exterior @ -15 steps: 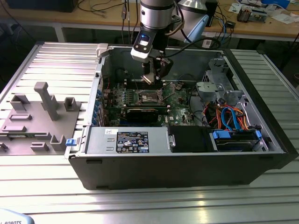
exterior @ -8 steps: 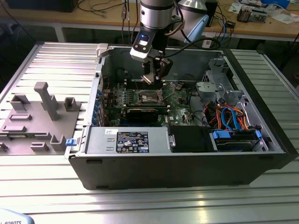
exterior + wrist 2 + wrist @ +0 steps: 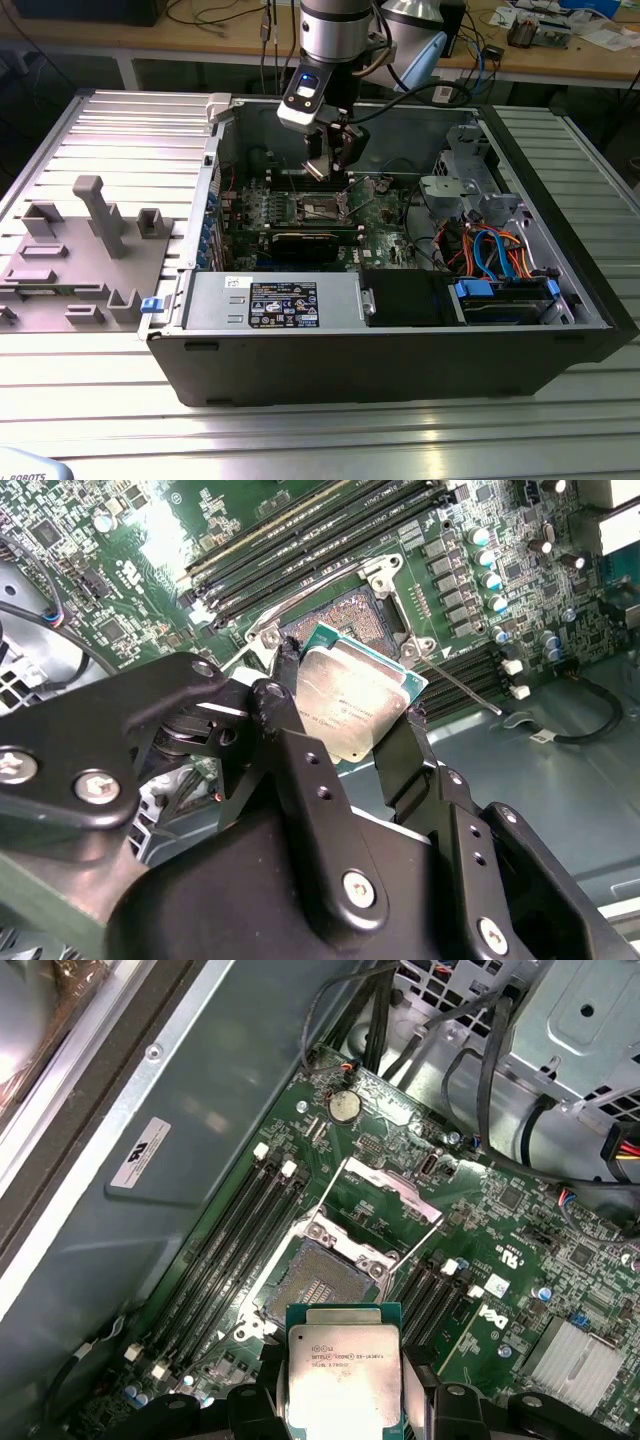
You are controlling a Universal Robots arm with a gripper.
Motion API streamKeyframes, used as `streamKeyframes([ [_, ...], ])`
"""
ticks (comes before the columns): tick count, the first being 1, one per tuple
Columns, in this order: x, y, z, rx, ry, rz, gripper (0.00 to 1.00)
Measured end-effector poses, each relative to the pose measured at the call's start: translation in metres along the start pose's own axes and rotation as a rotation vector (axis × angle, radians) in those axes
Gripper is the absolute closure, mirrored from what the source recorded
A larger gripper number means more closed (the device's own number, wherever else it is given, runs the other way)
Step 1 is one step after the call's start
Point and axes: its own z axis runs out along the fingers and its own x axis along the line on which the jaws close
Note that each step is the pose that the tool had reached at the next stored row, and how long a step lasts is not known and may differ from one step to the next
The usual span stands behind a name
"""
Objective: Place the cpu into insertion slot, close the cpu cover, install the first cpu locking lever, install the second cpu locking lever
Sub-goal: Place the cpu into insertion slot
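Clearly the first step is in hand: the gripper (image 3: 352, 702) is closed part-way on the cpu (image 3: 350, 698). Its two dark fingers (image 3: 300, 750) press opposite edges, and the silvery face is turned toward the wrist. In the first wrist view the cpu (image 3: 345, 1375) sits right between the fingertips, clear of the board.

Just beyond and below it lies the slot (image 3: 318, 1285), its dark contact field bare, so the chip is not yet seated. In the second wrist view the cpu's far corner overlaps the slot (image 3: 345, 615), which suggests the two are nearly in line.

Past the slot the cover (image 3: 385, 1195) stands swung up and out of the way. A thin lever (image 3: 462, 685) juts free to one side, and memory slots (image 3: 235, 1230) flank the socket.

Seating the chip, I judge, calls for its edges to be square with the slot's rim, for it to stay level, and for a gentle descent straight down, since the contacts would not tolerate a skewed or forced entry.

From outside, the gripper (image 3: 330, 165) hangs inside the case (image 3: 400, 350), above the board.
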Motion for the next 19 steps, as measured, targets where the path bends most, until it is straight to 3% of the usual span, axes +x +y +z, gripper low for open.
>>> streamKeyframes([
  [19,0.0000,0.0000,0.0000,-0.0004,-0.0018,0.045,0.45],
])
